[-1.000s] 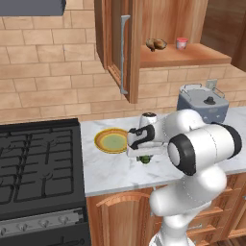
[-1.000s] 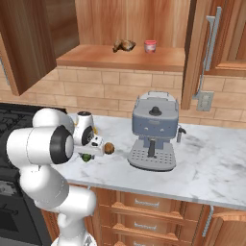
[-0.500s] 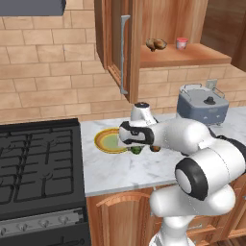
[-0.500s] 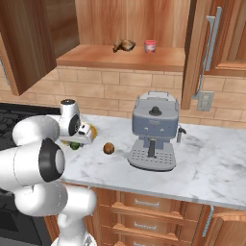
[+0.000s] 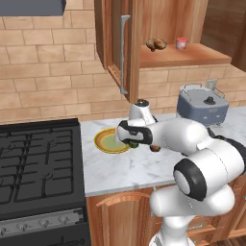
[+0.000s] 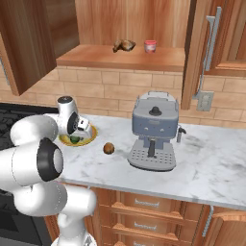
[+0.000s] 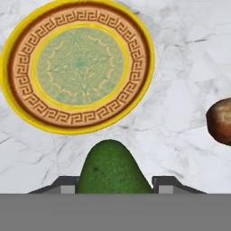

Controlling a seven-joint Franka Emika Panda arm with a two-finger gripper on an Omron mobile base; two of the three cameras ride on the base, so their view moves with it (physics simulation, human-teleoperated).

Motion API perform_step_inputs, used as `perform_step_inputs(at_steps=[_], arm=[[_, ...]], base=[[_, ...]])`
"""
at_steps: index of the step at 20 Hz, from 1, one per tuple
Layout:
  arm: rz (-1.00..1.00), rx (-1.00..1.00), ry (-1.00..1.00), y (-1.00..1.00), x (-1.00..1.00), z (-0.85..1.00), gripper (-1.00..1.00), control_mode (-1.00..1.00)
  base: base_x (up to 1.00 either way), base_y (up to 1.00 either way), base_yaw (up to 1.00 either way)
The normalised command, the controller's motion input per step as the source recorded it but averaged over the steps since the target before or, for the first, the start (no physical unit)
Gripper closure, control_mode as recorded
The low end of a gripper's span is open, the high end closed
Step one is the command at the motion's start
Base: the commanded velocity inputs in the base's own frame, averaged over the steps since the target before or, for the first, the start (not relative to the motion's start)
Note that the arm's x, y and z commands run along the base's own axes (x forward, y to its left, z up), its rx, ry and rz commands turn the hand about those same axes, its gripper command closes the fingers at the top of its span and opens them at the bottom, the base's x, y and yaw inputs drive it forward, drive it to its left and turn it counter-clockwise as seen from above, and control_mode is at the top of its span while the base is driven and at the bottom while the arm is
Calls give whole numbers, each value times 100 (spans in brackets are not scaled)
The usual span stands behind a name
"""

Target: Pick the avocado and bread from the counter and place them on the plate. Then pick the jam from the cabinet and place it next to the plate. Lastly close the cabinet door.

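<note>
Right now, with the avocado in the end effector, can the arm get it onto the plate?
Probably yes. The end effector, shut on the avocado, hangs just beside the plate, whose green centre is bare. The bread lies off to the side.

My arm [image 5: 192,144] is glossy white all over, built from fat rounded links that swell into ball-like housings. Each big joint carries a white disc cap ringed in black. The wrist section ends in a short white cylinder with a dark top. The base column below is white and smooth too.
</note>
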Motion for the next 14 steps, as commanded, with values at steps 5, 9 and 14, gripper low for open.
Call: perform_step_inputs(at_steps=[5,9,14], arm=[[2,0,-1,4,44,0,100,-100],[0,-1,-1,21,22,0,100,-100],[0,-1,0,25,14,-1,100,-100]], base=[[0,0,0],[0,0,0],[0,0,0]])
